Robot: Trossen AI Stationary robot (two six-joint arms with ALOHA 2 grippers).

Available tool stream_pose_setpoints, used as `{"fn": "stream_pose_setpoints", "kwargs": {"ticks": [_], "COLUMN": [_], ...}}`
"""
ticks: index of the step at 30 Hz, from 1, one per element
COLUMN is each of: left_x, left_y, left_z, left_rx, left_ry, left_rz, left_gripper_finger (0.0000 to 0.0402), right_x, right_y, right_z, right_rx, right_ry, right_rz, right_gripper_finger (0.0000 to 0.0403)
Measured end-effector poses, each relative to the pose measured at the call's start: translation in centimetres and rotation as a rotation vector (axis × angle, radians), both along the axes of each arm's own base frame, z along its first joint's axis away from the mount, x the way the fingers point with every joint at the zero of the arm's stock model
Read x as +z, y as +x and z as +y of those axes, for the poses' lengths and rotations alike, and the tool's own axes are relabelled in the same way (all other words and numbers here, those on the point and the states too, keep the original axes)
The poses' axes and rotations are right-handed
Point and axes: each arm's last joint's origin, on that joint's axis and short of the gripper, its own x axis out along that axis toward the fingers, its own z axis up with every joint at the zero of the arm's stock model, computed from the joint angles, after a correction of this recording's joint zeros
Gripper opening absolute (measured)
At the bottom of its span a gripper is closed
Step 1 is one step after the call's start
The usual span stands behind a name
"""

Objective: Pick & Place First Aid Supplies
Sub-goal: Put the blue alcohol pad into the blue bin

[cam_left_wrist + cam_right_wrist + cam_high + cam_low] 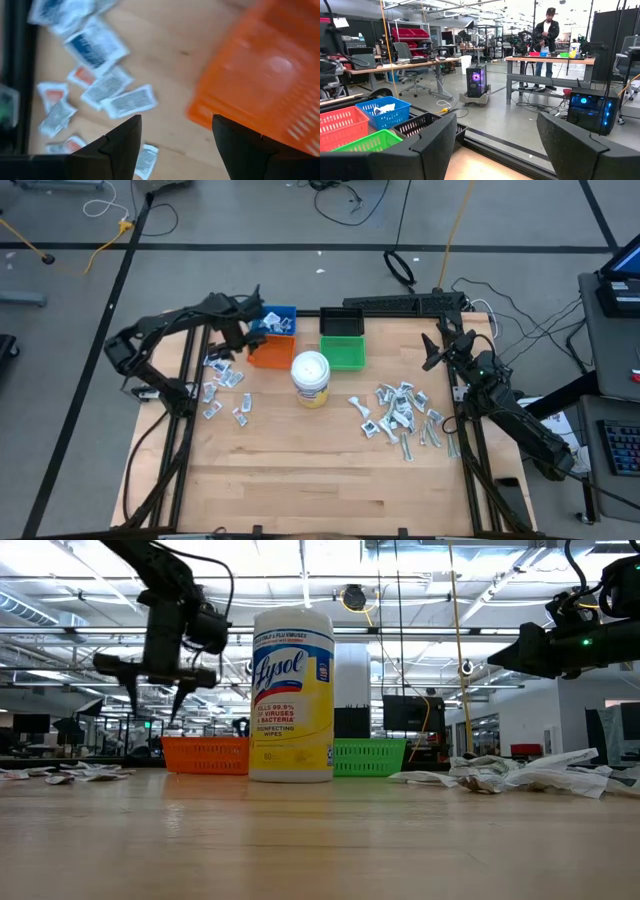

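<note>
**Two Open Grippers Hang Over a Table of Little Packets**

The big wooden table (pixel 300 470) fills most of the room's middle. Two dark arms reach over it, one from each side.

In the middle stands a tall jar of wipes (pixel 310 378) with a white lid and a yellow label. Just behind it, at the far edge, sit four small bins: the orange bin (pixel 270 353), the green bin (pixel 343 354), the blue bin (pixel 279 319) and the black bin (pixel 341 323).

The first aid supplies lie flat on the wood in two groups. The right pile (pixel 402 415) is thick and sits close to the right arm. The left packets (pixel 222 385) are spread out more, just left of the orange bin.

The left gripper (pixel 240 330) hangs in the air by the near left corner of the orange bin, above the packets. Its fingers are spread apart and hold nothing.

The right gripper (pixel 435 350) is up high near the far right corner, well away from the pile. Its fingers are also apart and empty.

Far off in the room, a person (pixel 546 30) stands by a table.
</note>
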Motion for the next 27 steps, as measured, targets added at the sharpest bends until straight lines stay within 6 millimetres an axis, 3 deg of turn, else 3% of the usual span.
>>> {"fn": "stream_pose_setpoints", "kwargs": {"ticks": [11, 18, 27], "left_x": [-3.0, -4.8, -5.4], "left_y": [-3.6, -4.4, -4.8], "left_z": [-2.3, -3.0, -2.5], "left_rx": [0.335, 0.492, 0.581], "left_ry": [-0.044, -0.038, 0.053], "left_rz": [0.148, 0.201, 0.22], "left_gripper_finger": [0.0246, 0.0246, 0.0246], "right_x": [0.0, 0.0, 0.0], "right_y": [0.0, 0.0, 0.0], "right_z": [0.0, 0.0, 0.0], "right_rx": [0.0, 0.0, 0.0], "right_ry": [0.0, 0.0, 0.0], "right_rz": [0.0, 0.0, 0.0], "right_gripper_finger": [0.0275, 0.0275, 0.0274]}}
